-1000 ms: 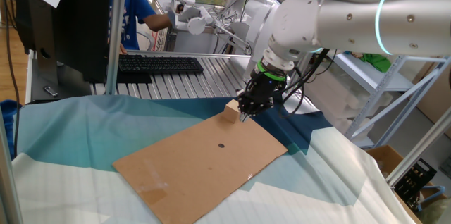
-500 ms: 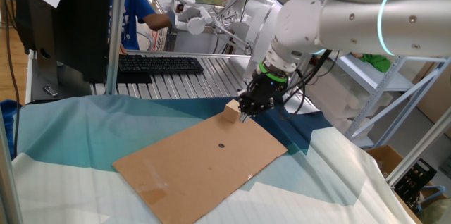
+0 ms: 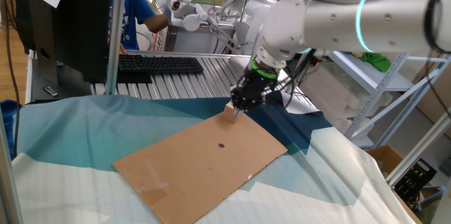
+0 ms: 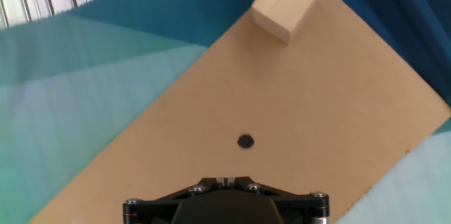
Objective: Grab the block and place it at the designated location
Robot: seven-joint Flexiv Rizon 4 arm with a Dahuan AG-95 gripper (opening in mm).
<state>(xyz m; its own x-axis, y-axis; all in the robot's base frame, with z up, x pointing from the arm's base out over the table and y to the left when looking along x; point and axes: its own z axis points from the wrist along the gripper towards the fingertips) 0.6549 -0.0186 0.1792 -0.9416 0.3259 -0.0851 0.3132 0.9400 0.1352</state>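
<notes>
In the fixed view, the end effector (image 3: pixel 238 107) is hanging at frame centre, its tips just beside the wooden block (image 3: pixel 229 114). The block is sitting at the upper corner of the cardboard sheet (image 3: pixel 204 160) on the cloth-covered bench (image 3: pixel 63 146). I cannot tell whether the fingers are apart or together.

In the hand view, the block (image 4: pixel 285 5) is lying at the upper right on the cardboard, well apart from the black dot (image 4: pixel 244 141) at centre.
</notes>
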